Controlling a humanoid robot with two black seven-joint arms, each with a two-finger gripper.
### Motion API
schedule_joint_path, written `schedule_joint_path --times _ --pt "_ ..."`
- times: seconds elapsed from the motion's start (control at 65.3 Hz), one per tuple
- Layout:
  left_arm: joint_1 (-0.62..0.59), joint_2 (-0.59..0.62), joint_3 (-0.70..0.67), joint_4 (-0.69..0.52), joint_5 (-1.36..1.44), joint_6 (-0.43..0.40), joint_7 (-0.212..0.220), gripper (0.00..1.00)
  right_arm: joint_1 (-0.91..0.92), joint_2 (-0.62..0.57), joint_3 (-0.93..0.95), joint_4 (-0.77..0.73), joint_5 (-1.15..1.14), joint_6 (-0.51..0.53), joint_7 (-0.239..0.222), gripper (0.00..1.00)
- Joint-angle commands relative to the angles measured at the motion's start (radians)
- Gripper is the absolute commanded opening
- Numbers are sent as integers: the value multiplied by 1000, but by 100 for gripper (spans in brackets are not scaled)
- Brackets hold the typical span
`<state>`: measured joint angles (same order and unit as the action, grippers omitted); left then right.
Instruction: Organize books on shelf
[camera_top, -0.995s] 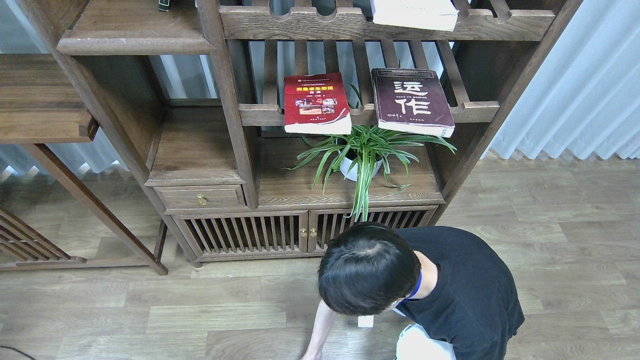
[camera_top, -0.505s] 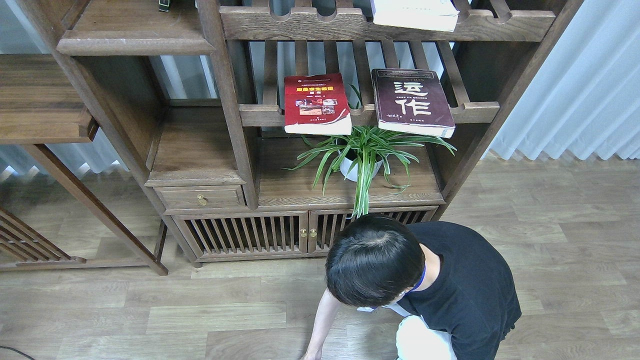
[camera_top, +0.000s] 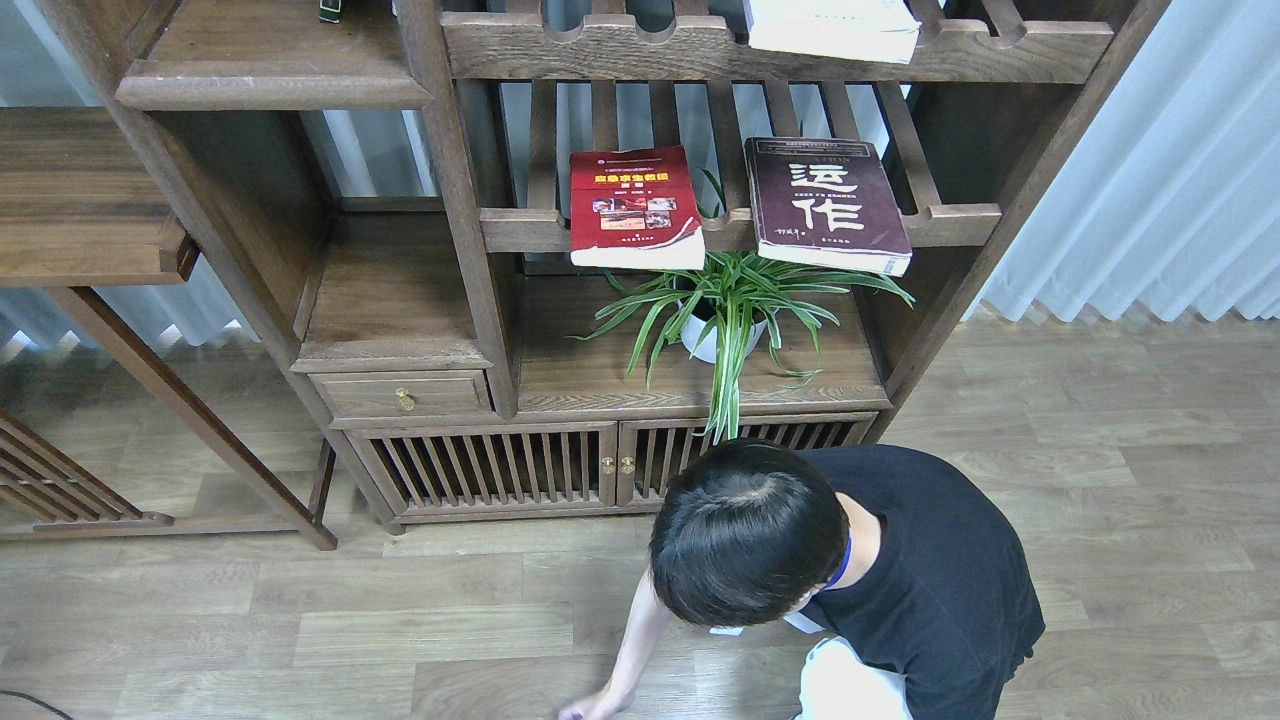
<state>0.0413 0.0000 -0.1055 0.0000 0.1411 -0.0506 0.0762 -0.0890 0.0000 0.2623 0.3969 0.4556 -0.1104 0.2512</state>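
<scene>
- Neither claw is showing in the head view; no arm is reaching in from either edge, so I cannot tell whether they are open or closed.
- The red book (camera_top: 634, 208) is lying flat on the slatted rack (camera_top: 955, 222), its near edge overhanging the front rail; the maroon book (camera_top: 826, 203) is lying just beside it to the right, apart from it, also overhanging.
- The white book (camera_top: 832, 24) is resting on the upper slatted rack, partly cut off by the top edge.
- The solid plank shelf (camera_top: 270, 72) at upper left is carrying no book.
- A potted plant (camera_top: 722, 310) is standing below the two books.
- A person (camera_top: 830, 570) is crouching on the floor in front of the cabinet; compared with a second ago the head is sitting in about the same place and the hand (camera_top: 585, 708) is slightly further left on the floor; the books are lying exactly where they were.
- Judgement: the task is not yet under way; all three books are waiting to be moved, and the person is likely blocking a safe approach.
</scene>
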Motion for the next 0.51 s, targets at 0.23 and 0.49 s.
schedule_joint_path --times 0.23,0.49 --pt "0 0 0 95 0 0 1 100 0 0 0 0 0 0 0 99" --pt "0 0 1 95 0 0 -1 100 0 0 0 -1 0 0 -1 99"
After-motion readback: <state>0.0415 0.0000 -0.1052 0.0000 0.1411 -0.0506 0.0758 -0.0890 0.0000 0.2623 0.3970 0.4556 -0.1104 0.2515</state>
